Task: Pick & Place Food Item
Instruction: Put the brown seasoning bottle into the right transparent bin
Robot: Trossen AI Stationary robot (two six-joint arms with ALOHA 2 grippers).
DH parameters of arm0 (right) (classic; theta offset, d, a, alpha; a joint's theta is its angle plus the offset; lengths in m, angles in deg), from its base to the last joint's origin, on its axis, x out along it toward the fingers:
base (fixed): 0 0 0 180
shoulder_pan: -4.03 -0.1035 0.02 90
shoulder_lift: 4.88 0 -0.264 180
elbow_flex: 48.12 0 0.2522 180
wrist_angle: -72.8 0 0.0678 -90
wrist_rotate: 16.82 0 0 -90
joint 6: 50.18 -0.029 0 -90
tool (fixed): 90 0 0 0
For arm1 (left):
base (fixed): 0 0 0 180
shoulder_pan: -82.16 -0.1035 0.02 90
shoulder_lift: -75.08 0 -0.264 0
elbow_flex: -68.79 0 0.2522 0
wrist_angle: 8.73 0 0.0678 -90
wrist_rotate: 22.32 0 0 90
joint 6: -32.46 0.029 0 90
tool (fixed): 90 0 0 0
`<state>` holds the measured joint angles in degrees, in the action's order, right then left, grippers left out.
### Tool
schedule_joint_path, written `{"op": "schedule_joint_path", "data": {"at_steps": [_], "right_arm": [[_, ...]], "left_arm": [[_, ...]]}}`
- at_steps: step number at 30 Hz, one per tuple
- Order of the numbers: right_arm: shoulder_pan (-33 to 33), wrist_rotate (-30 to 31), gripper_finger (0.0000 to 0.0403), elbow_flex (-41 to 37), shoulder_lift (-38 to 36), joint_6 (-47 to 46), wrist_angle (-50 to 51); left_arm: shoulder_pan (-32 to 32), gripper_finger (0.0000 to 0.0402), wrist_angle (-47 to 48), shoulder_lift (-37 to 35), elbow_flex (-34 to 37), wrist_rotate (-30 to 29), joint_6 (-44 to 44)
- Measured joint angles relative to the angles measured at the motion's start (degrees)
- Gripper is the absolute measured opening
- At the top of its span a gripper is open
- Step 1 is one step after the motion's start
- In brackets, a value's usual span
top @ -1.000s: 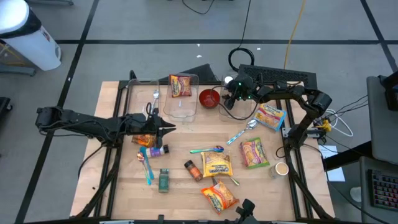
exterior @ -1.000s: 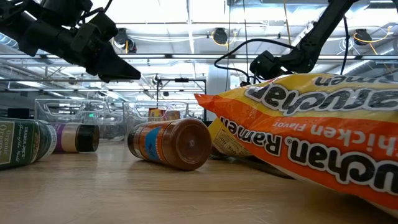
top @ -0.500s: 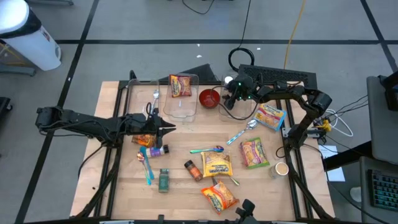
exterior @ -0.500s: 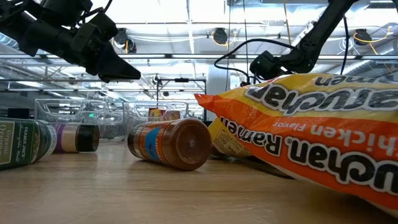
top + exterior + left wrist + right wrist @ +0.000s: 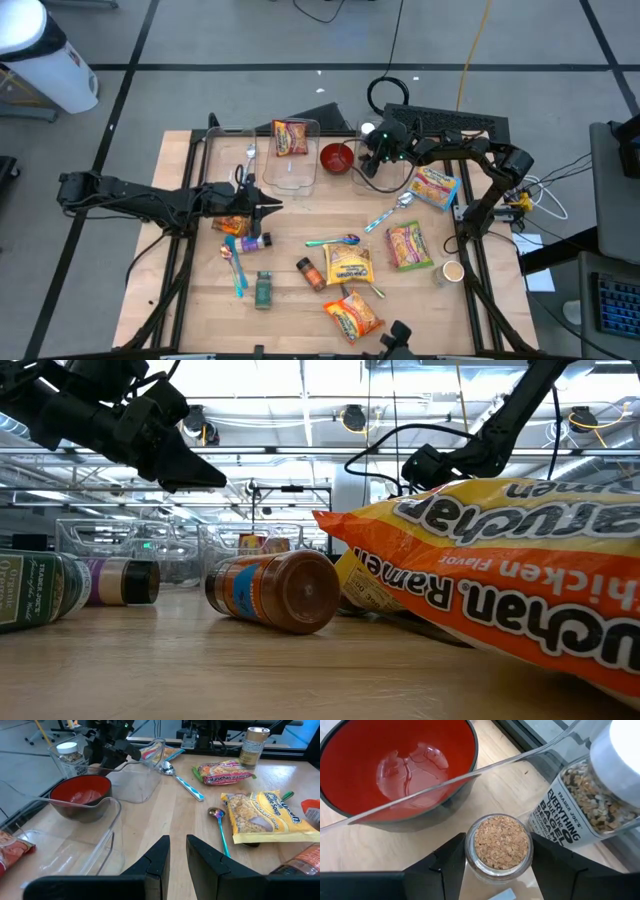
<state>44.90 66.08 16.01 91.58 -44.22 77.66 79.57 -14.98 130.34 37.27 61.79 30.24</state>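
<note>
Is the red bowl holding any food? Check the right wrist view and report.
No. The red bowl shows only its bare glossy inside, while the right claw grips a cork-topped jar beside it.

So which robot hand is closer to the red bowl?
The right gripper. It hangs just beside the red bowl, holding a small jar. The left gripper is farther off, out over the middle of the table.

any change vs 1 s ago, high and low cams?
Nothing visibly moved. The right gripper remains over the clear bin by the red bowl, fingers either side of a spice jar. The left gripper is still parked mid-table, holding nothing.
</note>
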Motion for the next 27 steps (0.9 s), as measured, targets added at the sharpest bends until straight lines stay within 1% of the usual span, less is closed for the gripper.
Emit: {"op": "schedule_joint_path", "data": {"at_steps": [5,11,15,27], "right_arm": [[0.39,-0.15,0.0188,-0.02,0.00,-0.79,-0.35],[0.41,-0.15,0.0169,-2.41,0.00,-2.28,-4.74],[0.41,0.76,0.0171,-4.28,0.00,-3.28,-7.34],[0.41,1.12,0.0174,-4.70,0.00,-3.76,-7.72]], "left_arm": [[0.00,0.0072,0.00,0.00,0.00,0.00,0.00],[-0.01,0.0072,-0.04,0.00,0.00,-0.01,0.22],[0.00,0.0072,-0.20,0.00,0.00,-0.02,0.42],[0.00,0.0072,-1.44,-0.02,0.00,-0.02,1.97]]}}
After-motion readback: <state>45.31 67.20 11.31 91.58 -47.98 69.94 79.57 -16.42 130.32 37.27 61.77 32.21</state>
